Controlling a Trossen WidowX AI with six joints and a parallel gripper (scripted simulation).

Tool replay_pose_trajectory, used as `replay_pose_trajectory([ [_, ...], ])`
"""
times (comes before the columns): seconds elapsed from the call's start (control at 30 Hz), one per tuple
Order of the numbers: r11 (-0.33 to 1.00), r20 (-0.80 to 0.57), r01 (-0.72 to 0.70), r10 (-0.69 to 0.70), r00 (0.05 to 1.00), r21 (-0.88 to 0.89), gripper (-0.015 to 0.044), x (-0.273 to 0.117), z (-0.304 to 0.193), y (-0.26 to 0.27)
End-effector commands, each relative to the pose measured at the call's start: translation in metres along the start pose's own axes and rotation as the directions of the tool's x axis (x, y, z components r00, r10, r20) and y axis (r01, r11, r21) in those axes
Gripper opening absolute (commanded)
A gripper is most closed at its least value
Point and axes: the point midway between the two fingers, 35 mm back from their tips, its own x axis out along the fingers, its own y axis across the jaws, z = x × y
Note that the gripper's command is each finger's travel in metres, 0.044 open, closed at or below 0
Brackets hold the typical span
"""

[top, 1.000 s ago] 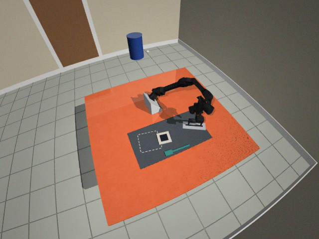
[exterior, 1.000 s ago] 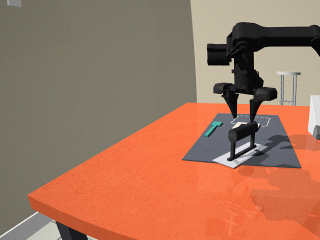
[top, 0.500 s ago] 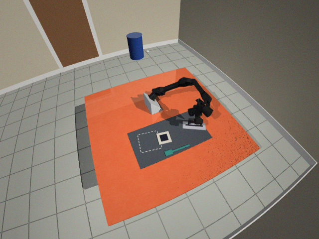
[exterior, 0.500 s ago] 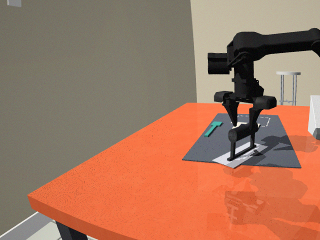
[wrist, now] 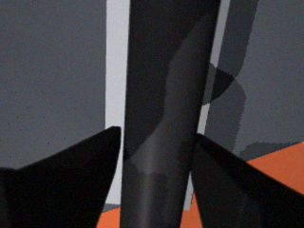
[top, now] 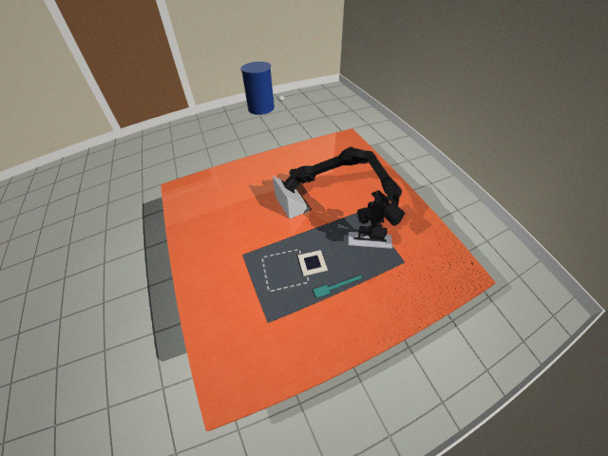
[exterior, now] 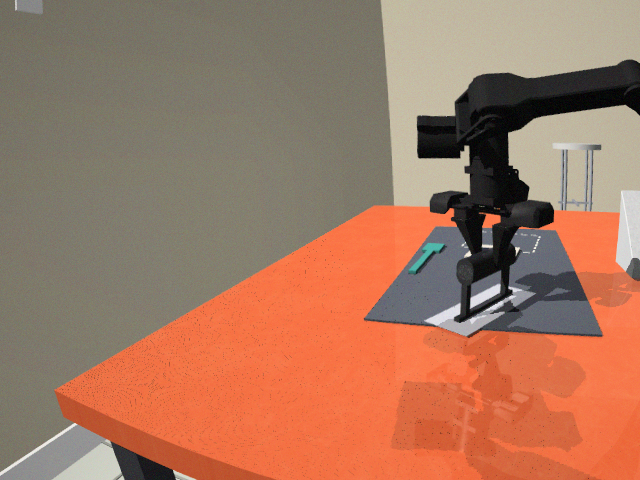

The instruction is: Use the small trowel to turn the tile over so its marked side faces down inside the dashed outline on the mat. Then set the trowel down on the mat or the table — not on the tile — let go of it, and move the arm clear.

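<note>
One dashed outline (top: 265, 273) (exterior: 539, 240) lay leftmost on the mat (top: 279, 309) (exterior: 403, 304) (wrist: 52, 71) from above, the dark-centred tile (top: 313, 262) (exterior: 467, 253) overlapping its right edge. Next came a teal spatula (top: 338, 285) (exterior: 427, 257), then the flat-bladed trowel (top: 370, 242) (exterior: 480, 266) (wrist: 161, 95), its black handle apparently clamped between the gripper's (top: 375, 230) (exterior: 488, 255) (wrist: 157, 135) fingers, though contact was dim.

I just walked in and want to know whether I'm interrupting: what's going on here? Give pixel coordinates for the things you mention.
A black robot arm (top: 334, 161) (exterior: 568, 95) has its end effector (top: 371, 227) (exterior: 488, 258) (wrist: 155, 139) around the handle of a pale-plated trowel (top: 371, 241) (exterior: 473, 267) (wrist: 161, 95); whether it grips firmly, I cannot tell. The tile (top: 302, 260) (exterior: 469, 254) lies dark-square-up at the dashed outline's (top: 265, 273) (exterior: 538, 242) edge, mostly outside it, so it seems unturned. A teal tool (top: 321, 291) (exterior: 434, 248) lies nearby on the mat (top: 343, 255) (exterior: 413, 302).
</note>
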Motion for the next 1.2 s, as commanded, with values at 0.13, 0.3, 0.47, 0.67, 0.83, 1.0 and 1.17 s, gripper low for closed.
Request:
replay_pose_trajectory([
  [0.13, 1.000, -0.003, 0.005, -0.005, 1.000, 0.003, 0.0130, 0.0017, -0.0011, -0.0012],
  [0.3, 1.000, -0.003, 0.005, -0.005, 1.000, 0.003, 0.0130, 0.0017, -0.0011, -0.0012],
  [0.47, 1.000, -0.003, 0.005, -0.005, 1.000, 0.003, 0.0130, 0.0017, -0.0011, -0.0012],
  [0.67, 0.999, -0.003, 0.005, -0.005, 1.000, -0.039, 0.0130, 0.0017, -0.0011, -0.0012],
  [0.83, 0.990, -0.003, 0.005, -0.005, 1.000, -0.140, 0.0130, 0.0018, -0.0011, -0.0013],
  [1.0, 0.990, -0.003, 0.005, -0.005, 1.000, -0.140, 0.0130, 0.0018, -0.0011, -0.0013],
  [1.17, 0.990, -0.003, 0.005, -0.005, 1.000, -0.140, 0.0261, 0.0018, -0.0011, -0.0013],
])
